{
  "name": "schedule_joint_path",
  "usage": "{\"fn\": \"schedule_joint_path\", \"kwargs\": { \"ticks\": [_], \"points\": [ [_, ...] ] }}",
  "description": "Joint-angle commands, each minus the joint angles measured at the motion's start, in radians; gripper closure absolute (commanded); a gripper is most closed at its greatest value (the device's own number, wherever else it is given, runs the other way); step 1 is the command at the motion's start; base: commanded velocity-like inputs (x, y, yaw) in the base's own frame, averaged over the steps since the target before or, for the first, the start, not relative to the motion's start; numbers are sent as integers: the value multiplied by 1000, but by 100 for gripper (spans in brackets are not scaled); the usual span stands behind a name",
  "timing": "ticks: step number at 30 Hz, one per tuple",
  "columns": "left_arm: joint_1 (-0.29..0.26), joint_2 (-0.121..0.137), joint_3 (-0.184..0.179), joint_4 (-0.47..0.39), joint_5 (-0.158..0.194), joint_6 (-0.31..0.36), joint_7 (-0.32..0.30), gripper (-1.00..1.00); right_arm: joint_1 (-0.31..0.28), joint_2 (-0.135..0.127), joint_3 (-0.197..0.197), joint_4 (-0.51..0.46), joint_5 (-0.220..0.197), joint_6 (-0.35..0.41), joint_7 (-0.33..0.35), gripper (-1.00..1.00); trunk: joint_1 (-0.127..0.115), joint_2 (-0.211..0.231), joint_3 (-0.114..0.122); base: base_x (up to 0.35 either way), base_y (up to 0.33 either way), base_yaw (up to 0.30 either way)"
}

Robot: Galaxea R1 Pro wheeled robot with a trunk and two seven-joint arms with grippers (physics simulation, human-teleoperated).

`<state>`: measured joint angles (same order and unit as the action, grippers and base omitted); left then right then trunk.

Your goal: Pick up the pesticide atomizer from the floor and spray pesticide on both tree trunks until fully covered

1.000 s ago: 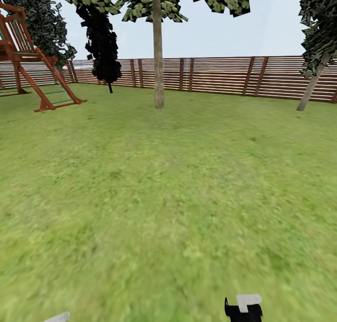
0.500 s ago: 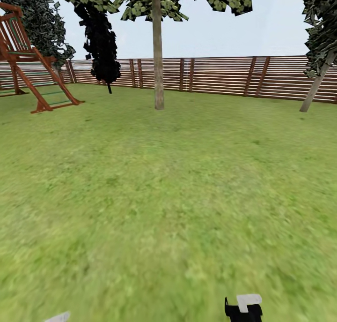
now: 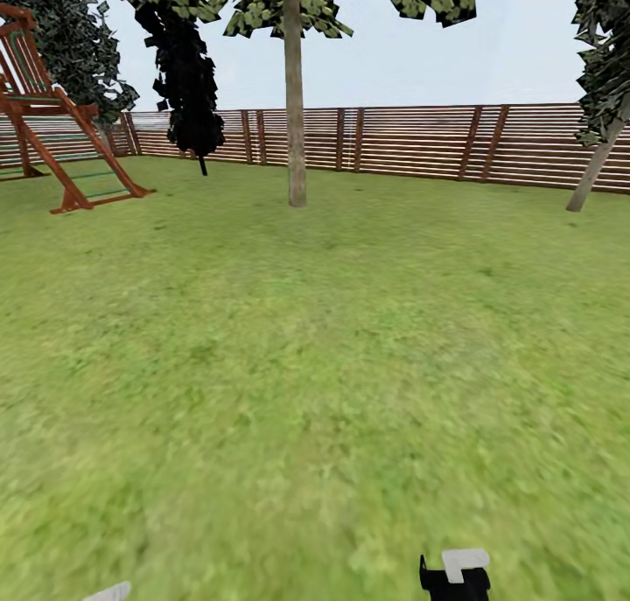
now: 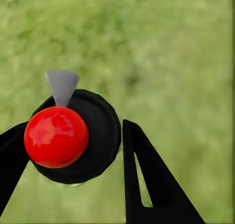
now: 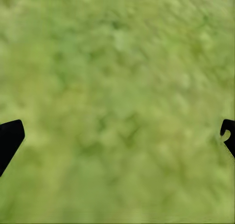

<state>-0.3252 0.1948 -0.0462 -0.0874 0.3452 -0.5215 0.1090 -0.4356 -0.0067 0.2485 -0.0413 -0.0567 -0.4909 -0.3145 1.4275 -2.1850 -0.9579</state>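
Note:
In the left wrist view my left gripper (image 4: 73, 128) is shut on the pesticide atomizer (image 4: 73, 136), which has a black round cap, a glossy red knob and a grey nozzle. It hangs over the grass floor (image 4: 176, 57). My right gripper (image 5: 117, 136) is open over the lawn, its black fingertips (image 5: 10, 136) far apart with nothing between them. In the head view one tree trunk (image 3: 296, 137) stands straight ahead across the lawn. A second, leaning trunk (image 3: 595, 168) is at the far right.
A reddish-brown slat fence (image 3: 411, 142) closes the far side. A wooden play frame (image 3: 52, 137) stands at the far left, with a dark narrow tree (image 3: 188, 85) beside it. Open grass (image 3: 315, 365) stretches between me and the trunks. Part of my right arm (image 3: 455, 576) shows low down.
The whole head view has shifted a little: the trunks and fence sit slightly lower and further apart, so the camera has moved forward. Both grippers hold the same places in the picture.

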Motion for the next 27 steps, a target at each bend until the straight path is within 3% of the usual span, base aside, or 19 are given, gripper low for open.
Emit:
{"fn": "schedule_joint_path", "kwargs": {
  "ticks": [1, 27],
  "points": [
    [0, 0, 0, 0, 0, 0, 0, 100, 0, 0, 0, 0, 0, 0, 0, -100, 0, 0, 0, 340, 0, 0],
    [0, 0, 0, 0, -2, 0, 0, 100, 0, -1, 0, 1, 0, 0, 0, -100, 0, 0, 0, 340, 0, 0]
  ]
}}
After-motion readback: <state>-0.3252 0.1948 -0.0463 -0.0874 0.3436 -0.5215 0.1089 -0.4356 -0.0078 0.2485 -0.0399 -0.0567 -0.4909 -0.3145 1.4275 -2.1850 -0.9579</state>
